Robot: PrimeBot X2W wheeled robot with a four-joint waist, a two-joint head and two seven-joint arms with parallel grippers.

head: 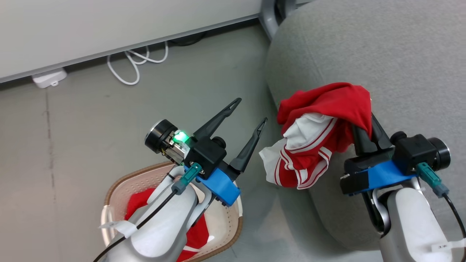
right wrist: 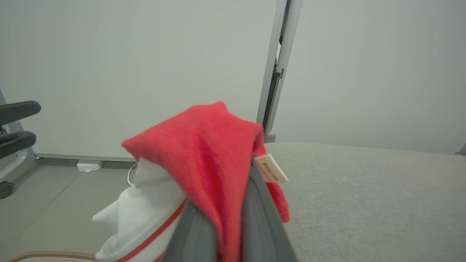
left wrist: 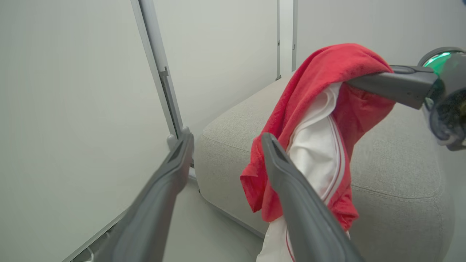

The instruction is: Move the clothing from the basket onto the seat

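The right gripper [head: 367, 133] has its two long dark fingers [right wrist: 260, 225] drawn close together and clamped on a bright red soft sportswear garment [head: 320, 120] with white panels and red-edged white stripes. In the right wrist view the garment [right wrist: 204, 153] runs down between the fingers and drapes over their tips, and a small white label tag [right wrist: 271, 169] sticks out at one side. The garment hangs off those fingers at the front left edge of the large light-grey fabric-upholstered seat cushion [head: 382, 47]. Its white lower part droops past the cushion's rounded side toward the grey floor [head: 72, 127]; whether the cloth brushes the cushion cannot be told. The left gripper [head: 251, 110] is empty, with its fingers [left wrist: 182, 153] spread wide apart. It sits just beside the hanging garment [left wrist: 320, 83], between the basket and the seat cushion [left wrist: 393, 171]. The cream-white perforated plastic laundry basket with a brown woven-look rim [head: 120, 180] stands on the floor under the left forearm. More red fabric [head: 140, 209] lies inside it. By the pale wall lie a looped white cable [head: 134, 67] and a small white box [head: 49, 78].
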